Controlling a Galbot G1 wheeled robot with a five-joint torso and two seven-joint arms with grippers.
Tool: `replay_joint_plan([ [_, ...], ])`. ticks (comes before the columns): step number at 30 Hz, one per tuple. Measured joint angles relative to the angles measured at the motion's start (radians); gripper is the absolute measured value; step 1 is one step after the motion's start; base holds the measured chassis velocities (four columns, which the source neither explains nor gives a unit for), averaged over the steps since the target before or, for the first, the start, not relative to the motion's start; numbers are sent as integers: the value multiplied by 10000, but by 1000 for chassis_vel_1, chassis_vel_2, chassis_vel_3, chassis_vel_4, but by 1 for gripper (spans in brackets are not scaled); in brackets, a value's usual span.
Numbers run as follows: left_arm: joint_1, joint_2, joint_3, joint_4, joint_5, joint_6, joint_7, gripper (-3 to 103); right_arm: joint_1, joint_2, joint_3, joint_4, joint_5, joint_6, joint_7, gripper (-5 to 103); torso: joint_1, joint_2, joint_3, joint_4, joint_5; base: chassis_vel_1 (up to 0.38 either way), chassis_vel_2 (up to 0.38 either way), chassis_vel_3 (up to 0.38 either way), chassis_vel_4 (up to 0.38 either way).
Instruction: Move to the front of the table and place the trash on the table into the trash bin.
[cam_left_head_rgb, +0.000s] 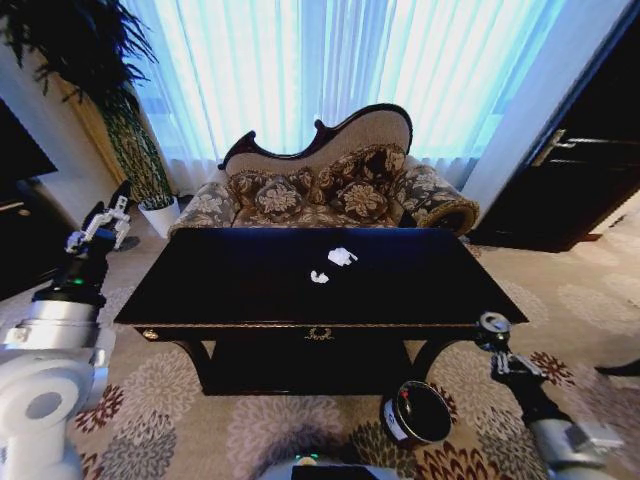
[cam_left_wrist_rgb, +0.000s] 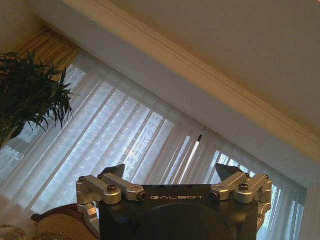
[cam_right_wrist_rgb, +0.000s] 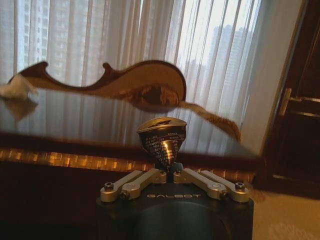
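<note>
Right pincer (cam_left_head_rgb: 493, 331) clenched on the can (cam_right_wrist_rgb: 161, 137), just off the desk's (cam_left_head_rgb: 240, 290) front right corner.

I see my left pincer (cam_left_head_rgb: 103, 222) raised beside the desk's left end, fingers spread and empty. Two paper wads (cam_left_head_rgb: 341, 256) lie near the middle of the desk. The bin (cam_left_head_rgb: 417, 412) sits on the carpet in front of the desk, below the can.

This is a home's formal living room. An ornate carved sofa (cam_left_head_rgb: 325, 180) with floral upholstery stands against tall sheer-curtained windows (cam_left_head_rgb: 330, 60), beyond the dark glossy worktop (cam_left_head_rgb: 250, 285) from the right end effector (cam_left_head_rgb: 495, 345). A floral carpet (cam_left_head_rgb: 150, 420) covers the floor, and a potted plant (cam_left_head_rgb: 120, 130) rises beyond the raised left end effector (cam_left_head_rgb: 100, 225).
</note>
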Motion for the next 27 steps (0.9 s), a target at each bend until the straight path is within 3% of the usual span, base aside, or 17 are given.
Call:
replay_joint_plan([
  [10,-150,-46,242,139,33,0,12,100,1017,451,-2100,-2259,-954,205,-8,1,-1,0,0,-4,3,0,0,0,0],
  [19,90,105,-281,-236,-35,-1,19,100,3842,865,-4320,-5901,-2054,142,-60,1,0,0,0,-1,2,0,0,0,0],
  [27,192,123,-288,-332,-37,4,19,100,5207,1623,-5044,-8082,-3293,496,-167,1,-1,0,0,-2,-4,0,0,0,0],
])
